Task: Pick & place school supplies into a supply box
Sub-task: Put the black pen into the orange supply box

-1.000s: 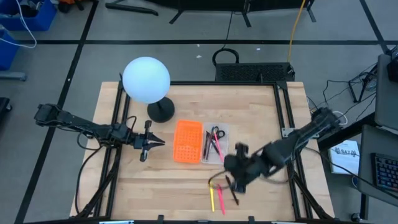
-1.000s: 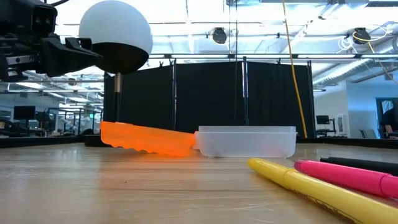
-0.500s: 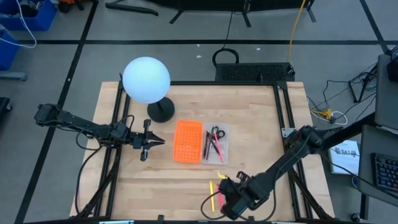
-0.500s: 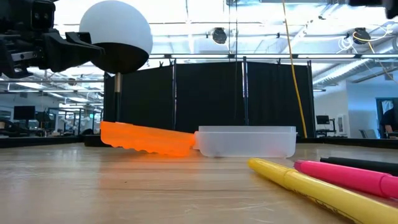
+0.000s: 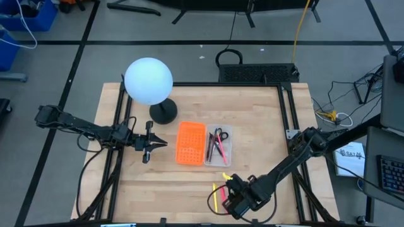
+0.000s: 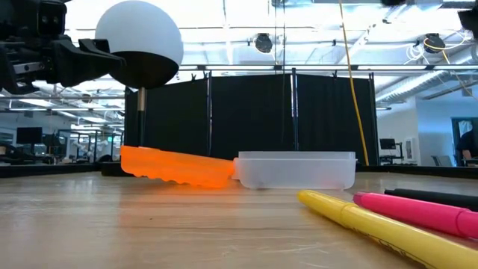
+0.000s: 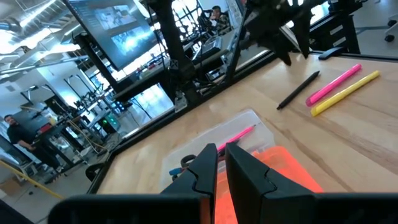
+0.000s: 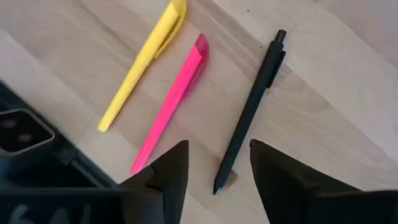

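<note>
Supply box [image 5: 218,145]: a shallow clear tray at mid-table, joined on its left to an orange gridded lid [image 5: 190,143] lying open and flat. Left to right across the high view: the left gripper [image 5: 155,144] waits above the table just left of the lid, its fingers [image 7: 208,167] drawn nearly together with only a thin slit between them and nothing held; the white globe lamp [image 5: 148,81] stands behind, towards the table's far left corner. Inside the tray lie black-handled scissors [image 5: 219,134] and a few pens, one pink [image 5: 220,150] and at least one dark (the exact count cannot be read).

Near the front edge, well apart from the box, three supplies rest on the bare wood: a yellow pen [image 8: 144,61], a pink pen [image 8: 173,101] beside it, and a black pen [image 8: 251,106] nearest the right gripper [image 8: 217,165]. That gripper hangs low over them with its fingers part open and empty, the black pen's end lying between them.

Progress, as judged: part of the set is boxed; three pens are left to move, the black one probably first.
</note>
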Controlling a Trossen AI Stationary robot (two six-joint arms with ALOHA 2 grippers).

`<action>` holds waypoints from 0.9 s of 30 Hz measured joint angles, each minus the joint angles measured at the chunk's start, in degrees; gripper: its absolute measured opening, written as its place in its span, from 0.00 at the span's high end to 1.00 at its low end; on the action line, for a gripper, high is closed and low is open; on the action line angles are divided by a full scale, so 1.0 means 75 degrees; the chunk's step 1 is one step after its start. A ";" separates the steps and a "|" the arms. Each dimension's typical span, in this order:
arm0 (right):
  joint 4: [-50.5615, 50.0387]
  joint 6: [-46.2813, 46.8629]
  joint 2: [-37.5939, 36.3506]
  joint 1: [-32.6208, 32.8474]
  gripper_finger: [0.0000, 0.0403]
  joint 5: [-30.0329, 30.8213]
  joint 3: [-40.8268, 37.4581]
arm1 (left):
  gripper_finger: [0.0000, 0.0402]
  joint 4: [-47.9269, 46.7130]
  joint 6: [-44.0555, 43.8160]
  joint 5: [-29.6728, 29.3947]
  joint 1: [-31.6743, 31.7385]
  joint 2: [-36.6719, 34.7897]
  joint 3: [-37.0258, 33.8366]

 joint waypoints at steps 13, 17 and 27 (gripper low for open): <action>0.1395 0.0572 -0.0004 -0.0198 0.58 -0.0152 -0.1508 | 0.90 -0.0049 -0.0009 -0.0002 0.0000 0.0000 0.0000; 0.2376 0.0585 -0.0004 -0.0173 0.58 -0.0202 -0.2046 | 0.90 -0.0113 -0.0031 -0.0003 -0.0002 0.0001 0.0000; 0.2857 0.0982 -0.0058 -0.0158 0.62 -0.1449 -0.3406 | 0.90 -0.0116 -0.0042 -0.0004 -0.0003 0.0003 0.0000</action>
